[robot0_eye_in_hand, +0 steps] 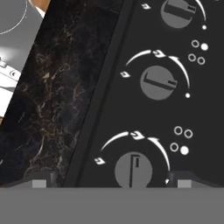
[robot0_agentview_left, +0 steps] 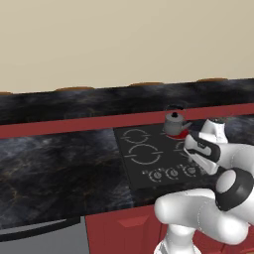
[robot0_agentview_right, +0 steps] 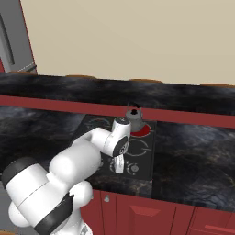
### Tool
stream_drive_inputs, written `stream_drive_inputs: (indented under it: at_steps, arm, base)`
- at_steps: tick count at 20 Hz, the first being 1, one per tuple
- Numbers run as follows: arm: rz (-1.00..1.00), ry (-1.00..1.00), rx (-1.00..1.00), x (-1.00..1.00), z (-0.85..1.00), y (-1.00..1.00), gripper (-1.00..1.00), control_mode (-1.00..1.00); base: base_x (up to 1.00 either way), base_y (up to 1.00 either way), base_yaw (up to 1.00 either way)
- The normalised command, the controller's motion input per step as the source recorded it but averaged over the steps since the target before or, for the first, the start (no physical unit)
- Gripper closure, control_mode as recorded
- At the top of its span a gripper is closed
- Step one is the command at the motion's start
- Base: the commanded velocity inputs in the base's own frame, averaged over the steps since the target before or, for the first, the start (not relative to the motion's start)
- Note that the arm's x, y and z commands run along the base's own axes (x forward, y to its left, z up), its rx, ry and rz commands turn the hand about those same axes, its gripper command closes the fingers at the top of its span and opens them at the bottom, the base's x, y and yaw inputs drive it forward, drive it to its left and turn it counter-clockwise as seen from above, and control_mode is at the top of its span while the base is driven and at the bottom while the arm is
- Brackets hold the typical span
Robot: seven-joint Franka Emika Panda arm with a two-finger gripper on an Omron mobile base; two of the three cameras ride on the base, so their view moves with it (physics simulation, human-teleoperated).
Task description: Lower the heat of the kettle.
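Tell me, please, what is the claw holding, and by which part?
Nothing: the claw hangs open over the nearest stove knob, its fingertips either side of it and not closed on it.

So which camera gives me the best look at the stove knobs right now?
The hand view: three knobs appear large, with pointer marks and dial arcs readable, the nearest sitting between the fingers. The left base view shows them as a small row along the cooktop's front edge; in the right base view the arm partly covers them.

We see flat, even rendered light with no clear source and no glare. The dark counter point(robot0_agentview_left: 54, 163) reads dim, shadows are faint, and the stove knobs point(robot0_eye_in_hand: 158, 82) look slightly soft.
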Motion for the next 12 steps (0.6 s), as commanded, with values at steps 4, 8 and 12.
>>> stream_drive_inputs:
  at_steps: [4,8,12]
  arm:
    - [0.00,0.00,0.00,0.04,-0.19,0.12,-1.00,-1.00]
    - [0.00,0.01,-0.01,0.13,-0.17,0.20,-1.00,-1.00]
    - [0.00,0.00,0.00,0.02,-0.18,0.04,-1.00,-1.00]
  base:
    - [0.00,0.00,0.00]
    - [0.00,0.00,0.00]
    - [0.00,0.00,0.00]
